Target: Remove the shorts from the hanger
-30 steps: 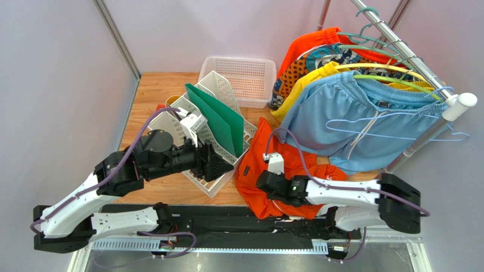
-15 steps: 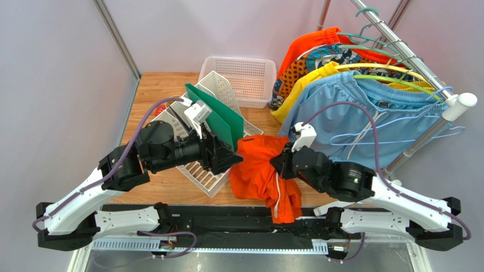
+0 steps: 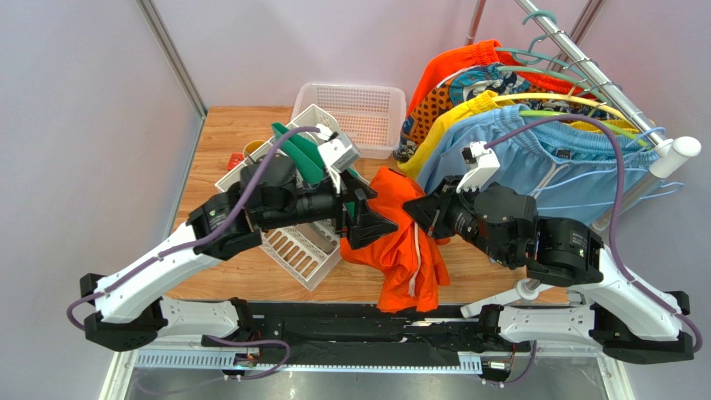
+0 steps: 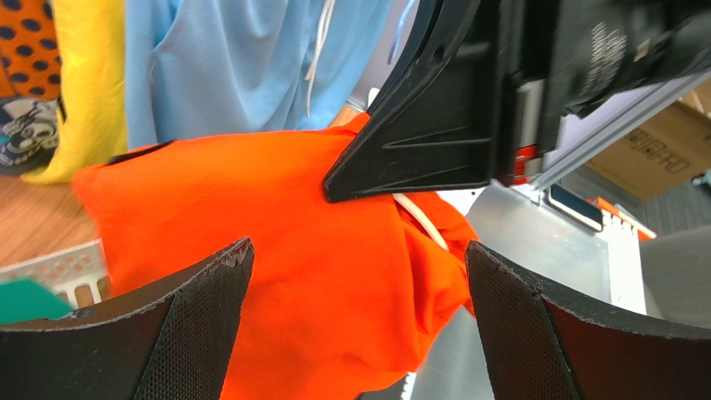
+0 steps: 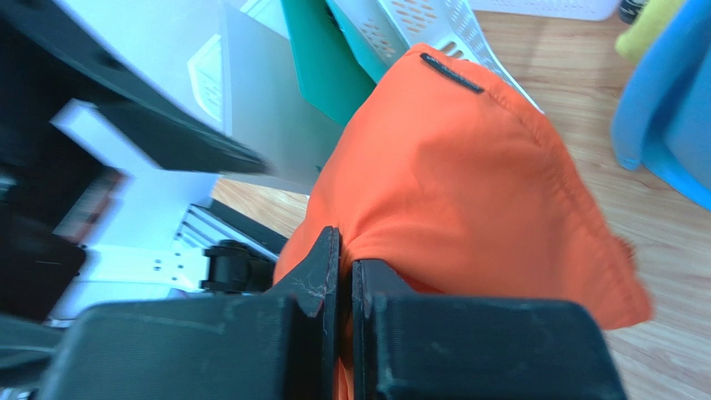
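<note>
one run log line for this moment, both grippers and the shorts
right gripper: shut on bright orange cloth shorts | left gripper: open, facing them | light blue cloth shorts: hanging from metal rail

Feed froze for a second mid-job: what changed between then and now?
The right hand, shut on the orange shorts, has lifted them off the table, almost straight up; they now dangle from it. The left hand, open, swung from over the white rack toward the shorts, not gripping yet. The light blue shorts stay hanging on the rail.
</note>
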{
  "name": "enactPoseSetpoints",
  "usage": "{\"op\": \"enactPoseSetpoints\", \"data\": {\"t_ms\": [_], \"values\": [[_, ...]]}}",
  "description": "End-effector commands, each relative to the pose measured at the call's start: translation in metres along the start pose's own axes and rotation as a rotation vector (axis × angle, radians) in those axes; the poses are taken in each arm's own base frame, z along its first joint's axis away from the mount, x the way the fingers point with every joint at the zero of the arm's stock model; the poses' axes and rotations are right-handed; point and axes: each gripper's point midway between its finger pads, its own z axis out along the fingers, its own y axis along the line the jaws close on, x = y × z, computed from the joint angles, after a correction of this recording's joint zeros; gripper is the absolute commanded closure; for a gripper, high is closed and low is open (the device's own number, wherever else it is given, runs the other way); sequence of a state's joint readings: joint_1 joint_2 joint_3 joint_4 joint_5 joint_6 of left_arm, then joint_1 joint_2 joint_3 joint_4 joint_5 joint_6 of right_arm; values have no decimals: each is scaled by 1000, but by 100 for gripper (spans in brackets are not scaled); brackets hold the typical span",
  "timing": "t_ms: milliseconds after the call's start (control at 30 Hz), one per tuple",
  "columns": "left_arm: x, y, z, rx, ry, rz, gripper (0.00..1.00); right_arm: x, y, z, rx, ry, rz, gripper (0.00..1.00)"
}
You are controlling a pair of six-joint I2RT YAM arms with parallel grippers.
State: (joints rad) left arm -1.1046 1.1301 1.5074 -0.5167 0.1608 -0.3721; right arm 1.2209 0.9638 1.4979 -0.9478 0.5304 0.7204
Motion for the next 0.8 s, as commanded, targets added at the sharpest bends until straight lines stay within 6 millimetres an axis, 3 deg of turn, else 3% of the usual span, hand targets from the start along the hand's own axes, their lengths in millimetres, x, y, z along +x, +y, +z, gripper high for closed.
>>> {"op": "enactPoseSetpoints", "data": {"t_ms": [0, 200, 333, 467, 567, 600, 733, 767], "values": [[-12, -11, 13, 96, -69, 117, 0, -31, 27, -8, -83, -51, 43, 100], [-3, -11, 35, 134, -52, 153, 1, -53, 49, -15, -154, -76, 75, 100], [4, -34, 46, 289, -36, 124, 1, -56, 62, -17, -220, -72, 109, 100], [9, -33, 57, 293, -13, 103, 2, -62, 76, -20, -285, -78, 137, 100], [11, -29, 61, 280, -7, 100, 16, -68, 80, -24, -307, -96, 158, 100], [11, -26, 60, 268, -8, 97, 33, -69, 80, -25, -307, -99, 161, 100], [15, -16, 58, 229, 4, 85, 60, -75, 77, -29, -304, -123, 181, 100], [16, -16, 57, 228, 5, 83, 79, -77, 78, -30, -309, -128, 186, 100]]}}
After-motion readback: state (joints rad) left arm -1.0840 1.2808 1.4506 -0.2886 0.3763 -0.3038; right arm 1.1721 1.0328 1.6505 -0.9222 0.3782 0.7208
